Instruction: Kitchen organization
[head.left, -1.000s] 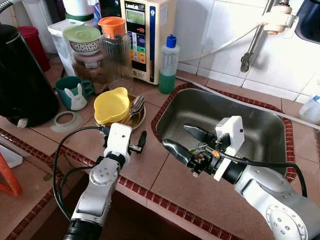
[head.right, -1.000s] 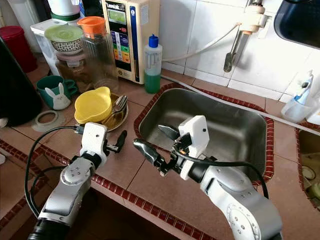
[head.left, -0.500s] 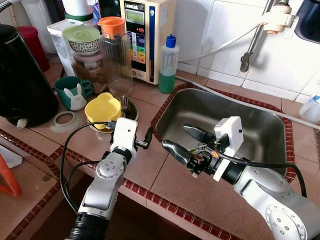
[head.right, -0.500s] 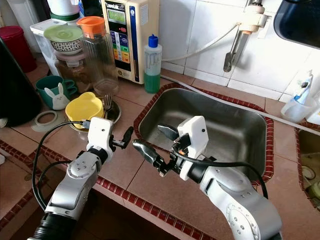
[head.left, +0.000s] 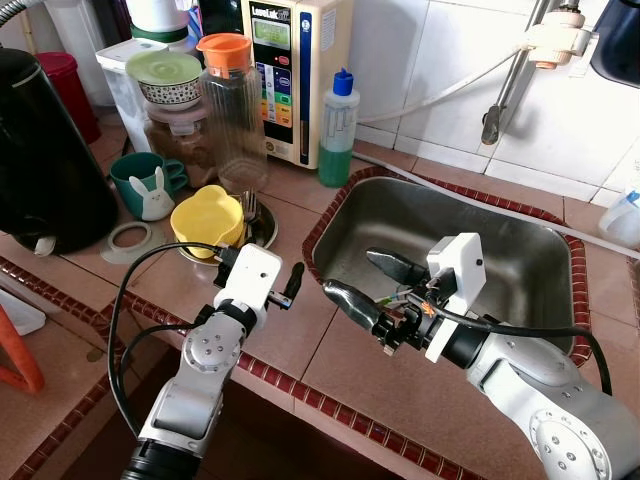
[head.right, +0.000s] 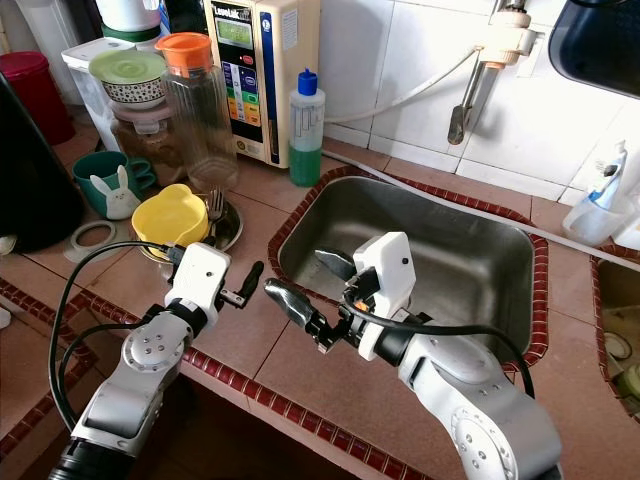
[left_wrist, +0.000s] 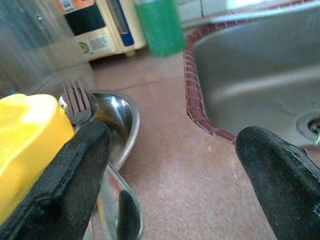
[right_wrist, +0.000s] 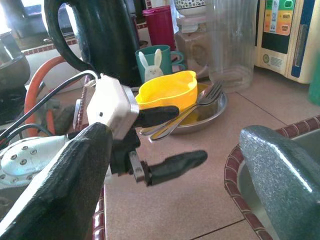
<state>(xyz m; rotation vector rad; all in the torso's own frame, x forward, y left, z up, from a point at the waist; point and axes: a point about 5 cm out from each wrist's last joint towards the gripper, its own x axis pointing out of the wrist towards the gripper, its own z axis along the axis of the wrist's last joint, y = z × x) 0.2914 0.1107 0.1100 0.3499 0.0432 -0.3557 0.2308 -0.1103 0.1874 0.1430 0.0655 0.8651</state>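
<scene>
Left gripper (head.left: 278, 287) is hovering over the terracotta-tiled tabletop (head.left: 300, 330) with its two black fingers spread wide and nothing between them, just beside the shallow round steel dish (left_wrist: 117, 125) that is carrying a yellow scalloped plastic bowl (head.left: 206, 216) and a steel fork (right_wrist: 207, 95). Right gripper (head.left: 365, 283) is hanging at the near left corner of the rectangular stainless steel sink (head.left: 500, 255), its fingers likewise parted and empty, one over the tabletop and the other over the basin. Dark red edging tiles are running along the tabletop's front and around the sink rim, and white glazed wall tiles (head.left: 420, 60) are rising behind. Along the wall are standing a cream box-shaped water purifier with a small screen (head.left: 285, 70), a clear bottle of green liquid with a blue cap (head.left: 337, 130), a clear ribbed jug with an orange lid (head.left: 232, 105) and a patterned bowl under a pale green lid (head.left: 168, 78) stacked on a jar. A teal mug with a white rabbit figure (head.left: 147, 185) is sitting near a large black kettle (head.left: 45, 150), which the frame is cutting off on the left. A chrome tap (head.left: 510, 75) is only partly showing at the top, and the wrist cable is crossing part of the dish. The left wrist view is blurring the yellow bowl and the green bottle.
</scene>
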